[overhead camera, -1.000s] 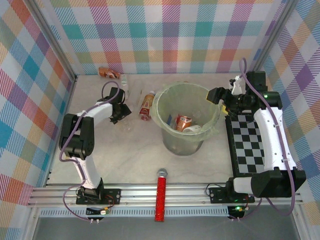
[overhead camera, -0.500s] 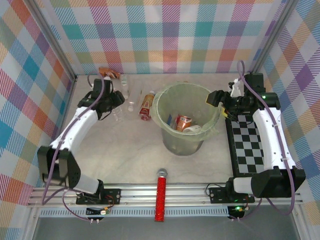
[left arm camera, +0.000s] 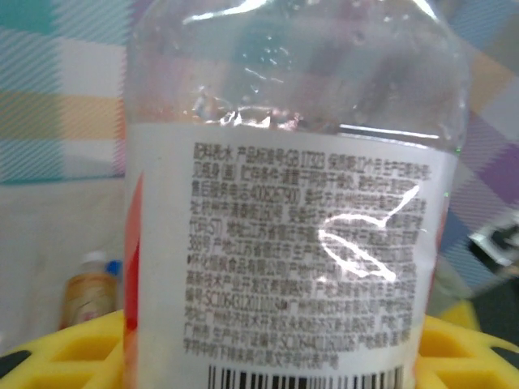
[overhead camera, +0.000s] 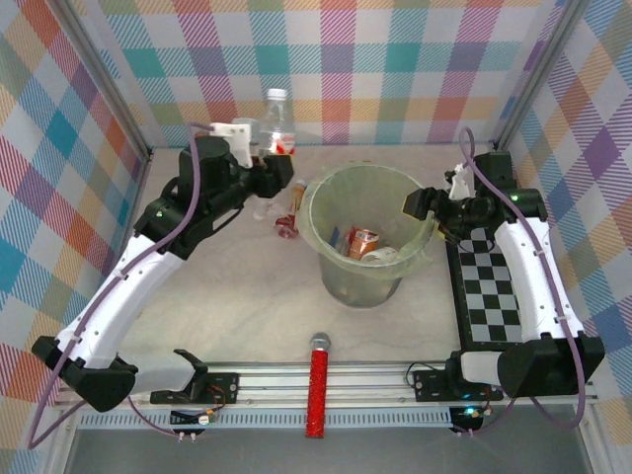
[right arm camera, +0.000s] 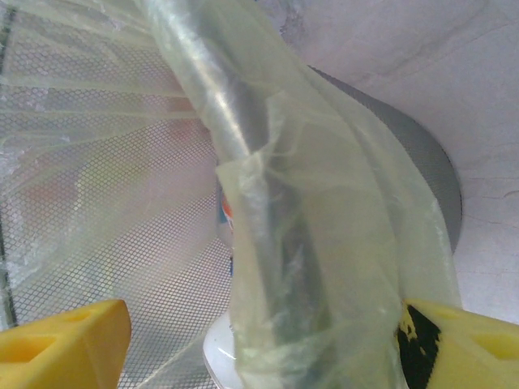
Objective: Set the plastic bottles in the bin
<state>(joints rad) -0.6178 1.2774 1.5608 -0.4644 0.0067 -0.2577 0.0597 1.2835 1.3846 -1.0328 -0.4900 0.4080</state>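
Left tool (overhead camera: 276, 163) grips a clear bottle (overhead camera: 277, 123) aloft, ten o'clock of the bin (overhead camera: 360, 281); next, swing over, release. Right tool (overhead camera: 427, 205) gapes astride its rim.

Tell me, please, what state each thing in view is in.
bin, upright, bottles inside.
clear bottle, upright, held aloft in the left pincer.
right pincer, open, straddling the bin rim.
brown bottle, lying on its side beside the bin.
red stick, lying flat.
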